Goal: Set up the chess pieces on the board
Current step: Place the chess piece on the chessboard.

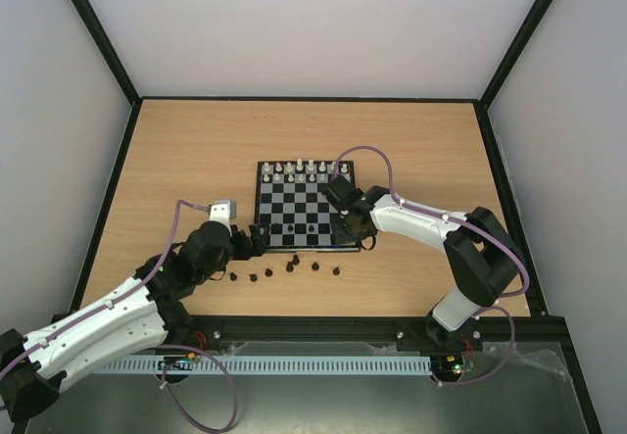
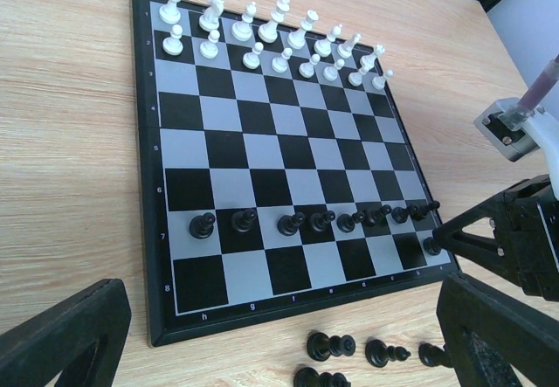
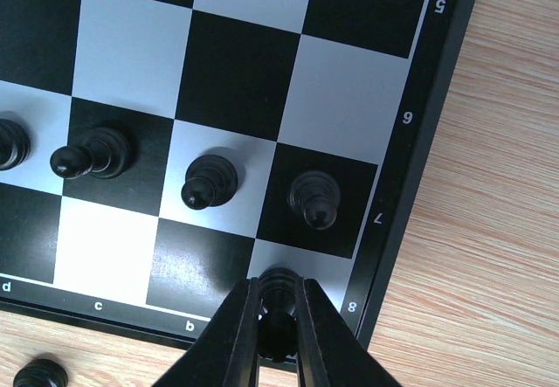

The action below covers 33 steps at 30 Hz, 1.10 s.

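Note:
The board (image 1: 294,205) (image 2: 262,151) (image 3: 131,46) lies mid-table. White chess pieces (image 1: 304,171) (image 2: 271,42) fill its two far rows. A row of black pawns (image 2: 306,221) (image 3: 210,182) stands on the row marked 7. My right gripper (image 1: 345,221) (image 3: 278,295) is shut on a black piece (image 3: 279,282) (image 2: 431,245) that stands on the light corner square by the 8 mark. My left gripper (image 1: 257,240) (image 2: 281,317) hangs open at the board's near-left corner, above the table, with nothing between its fingers. Several black pieces (image 1: 290,268) (image 2: 330,346) lie loose on the wood in front of the board.
The loose pieces spread along the table from near my left gripper (image 1: 233,277) to below the right arm (image 1: 336,270). A black rail frames the table (image 1: 108,209). One more black piece (image 3: 39,374) lies just off the board's near edge.

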{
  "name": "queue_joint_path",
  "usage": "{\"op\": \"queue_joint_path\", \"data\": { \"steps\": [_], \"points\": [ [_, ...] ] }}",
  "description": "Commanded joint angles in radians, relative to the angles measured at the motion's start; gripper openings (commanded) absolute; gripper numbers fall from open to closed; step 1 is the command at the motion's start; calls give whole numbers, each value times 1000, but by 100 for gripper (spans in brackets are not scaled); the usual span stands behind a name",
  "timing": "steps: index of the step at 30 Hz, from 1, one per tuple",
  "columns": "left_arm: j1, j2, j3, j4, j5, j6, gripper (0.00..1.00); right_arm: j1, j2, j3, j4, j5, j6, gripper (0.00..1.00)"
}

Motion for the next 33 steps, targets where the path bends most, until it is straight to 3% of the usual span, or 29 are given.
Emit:
{"op": "queue_joint_path", "data": {
  "steps": [1,13,21,28,31,32,33],
  "points": [
    [5,3,-12,17,-6,7,99,-4,-4,-22,-45,11,5,11],
    [6,-1,-16,17,-3,3,99,-4,-24,-33,-56,24,14,15],
    [6,-3,-16,16,-2,1,99,-4,-67,-39,-27,-27,2,23],
    [8,9,3,-20,-26,-12,99,-4,-210,-49,2,-59,-2,50],
    [14,26,24,-68,-25,-28,99,-4,-282,-64,7,-33,8,78],
    [18,31,31,-82,-23,-34,99,-4,-309,-71,9,-27,14,94],
    [21,35,38,-97,-19,-40,99,-4,-330,-77,13,-26,17,100]
  ]
}}
